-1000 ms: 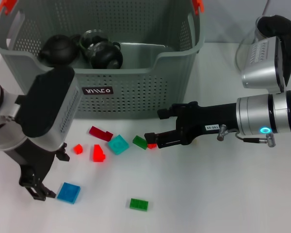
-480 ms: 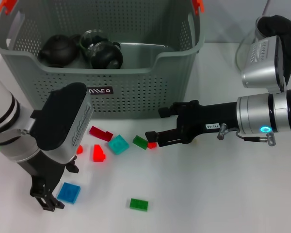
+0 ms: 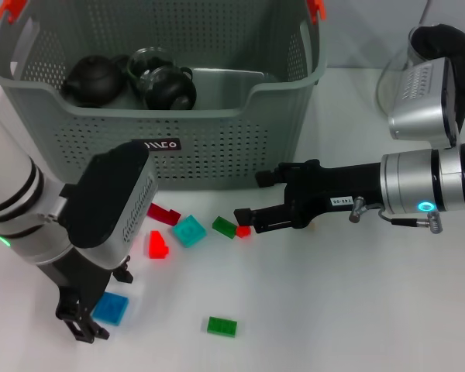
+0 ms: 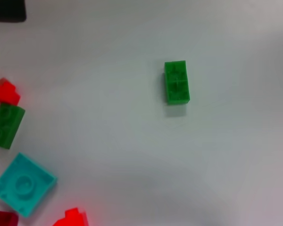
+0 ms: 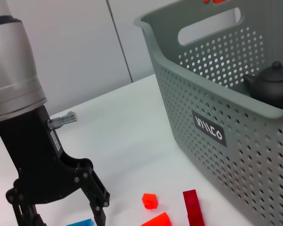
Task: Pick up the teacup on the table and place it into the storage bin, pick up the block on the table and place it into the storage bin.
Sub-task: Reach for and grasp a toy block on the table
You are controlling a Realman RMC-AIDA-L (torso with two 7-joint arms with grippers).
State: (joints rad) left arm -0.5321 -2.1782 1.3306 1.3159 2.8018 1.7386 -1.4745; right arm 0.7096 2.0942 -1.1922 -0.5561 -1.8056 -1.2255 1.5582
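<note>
While our left claw (image 3: 84,324) has swung in, spread wide beside the blue block (image 3: 111,308) on the bench (image 3: 333,310), our right claw (image 3: 244,222) stays open above the small red block (image 3: 242,230), near the storage bin (image 3: 217,147).

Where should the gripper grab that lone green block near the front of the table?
Come straight down on the green block and pinch its two long sides. It lies flat, studs up, with bare table all round it, so nothing crowds the fingers.
</note>
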